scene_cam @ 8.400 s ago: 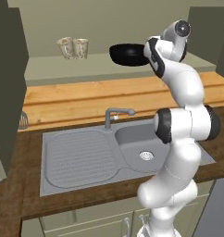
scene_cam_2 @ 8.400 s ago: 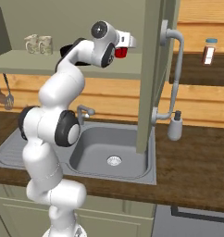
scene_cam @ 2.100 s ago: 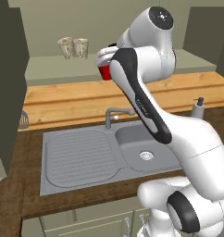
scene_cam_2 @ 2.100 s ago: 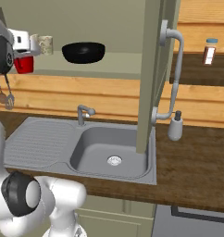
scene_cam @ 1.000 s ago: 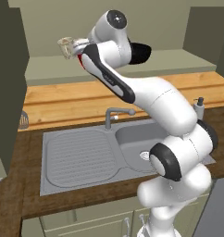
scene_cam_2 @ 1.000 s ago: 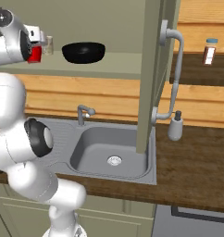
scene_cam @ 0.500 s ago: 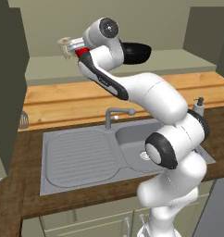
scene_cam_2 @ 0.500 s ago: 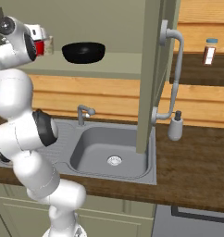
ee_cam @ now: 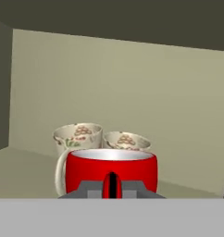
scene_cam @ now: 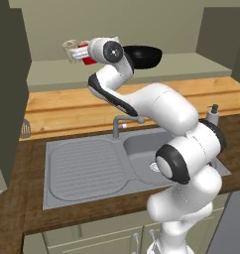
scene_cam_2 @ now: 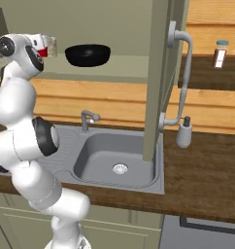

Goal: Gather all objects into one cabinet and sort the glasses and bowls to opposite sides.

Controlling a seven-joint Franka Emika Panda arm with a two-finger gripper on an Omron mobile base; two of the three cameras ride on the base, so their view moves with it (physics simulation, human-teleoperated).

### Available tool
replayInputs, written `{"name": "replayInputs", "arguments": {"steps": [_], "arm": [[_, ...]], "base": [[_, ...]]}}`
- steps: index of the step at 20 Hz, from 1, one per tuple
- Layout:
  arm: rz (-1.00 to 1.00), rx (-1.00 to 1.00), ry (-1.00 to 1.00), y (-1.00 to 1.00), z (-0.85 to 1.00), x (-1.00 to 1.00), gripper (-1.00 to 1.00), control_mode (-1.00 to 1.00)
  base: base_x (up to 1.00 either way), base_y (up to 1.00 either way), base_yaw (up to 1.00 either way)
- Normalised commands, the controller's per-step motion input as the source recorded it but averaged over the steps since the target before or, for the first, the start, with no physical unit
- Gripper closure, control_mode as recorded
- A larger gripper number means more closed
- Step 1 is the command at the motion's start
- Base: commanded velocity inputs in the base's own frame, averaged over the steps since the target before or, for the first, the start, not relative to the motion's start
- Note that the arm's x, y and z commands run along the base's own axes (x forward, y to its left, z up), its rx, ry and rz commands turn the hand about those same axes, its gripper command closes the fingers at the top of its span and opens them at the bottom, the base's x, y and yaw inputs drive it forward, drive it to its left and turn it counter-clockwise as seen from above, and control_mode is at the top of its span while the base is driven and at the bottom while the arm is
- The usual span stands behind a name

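Note:
My gripper (ee_cam: 111, 185) is shut on the handle of the red mug (ee_cam: 111, 169), held just above the shelf of the cabinet (scene_cam: 52, 74). Two speckled glasses (ee_cam: 77, 136) (ee_cam: 125, 140) stand close behind the mug, near the cabinet's left wall. In the left base view the gripper (scene_cam: 87, 51) holds the mug (scene_cam: 83, 53) right beside a glass (scene_cam: 70, 47). The black bowl (scene_cam: 144, 54) rests on the same shelf, to the right behind the arm. In the right base view the mug (scene_cam_2: 40, 51) hangs next to a glass (scene_cam_2: 51, 47), with the bowl (scene_cam_2: 88, 54) to their right.
Below the shelf lie a wooden ledge (scene_cam: 52, 111), a grey sink (scene_cam: 97, 163) with a faucet (scene_cam: 124, 121), and a soap dispenser (scene_cam_2: 183, 133). The open cabinet door (scene_cam_2: 158, 73) with its bar handle (scene_cam_2: 185, 73) stands to the right. A spice jar (scene_cam_2: 219, 53) sits on a brown shelf.
The arm has carried the red mug a long way left along the shelf, closer to the glasses. The bowl and glasses have not moved.

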Motion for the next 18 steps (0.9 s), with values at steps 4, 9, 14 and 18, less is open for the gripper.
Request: {"name": "replayInputs", "arguments": {"steps": [4,9,14,18], "arm": [[-0.02,0.17,-0.01,0.00,-0.44,-0.10,1.00,-1.00],[0.00,0.15,-0.03,0.00,-0.57,-0.04,1.00,-1.00],[0.00,0.02,-0.03,0.00,-0.75,0.00,1.00,-1.00],[0.00,0.01,-0.01,0.17,-0.69,0.00,-1.00,-1.00]], "base": [[0.00,0.00,0.00],[0.00,0.00,0.00],[0.00,0.00,0.00],[0.00,0.00,0.00]]}}
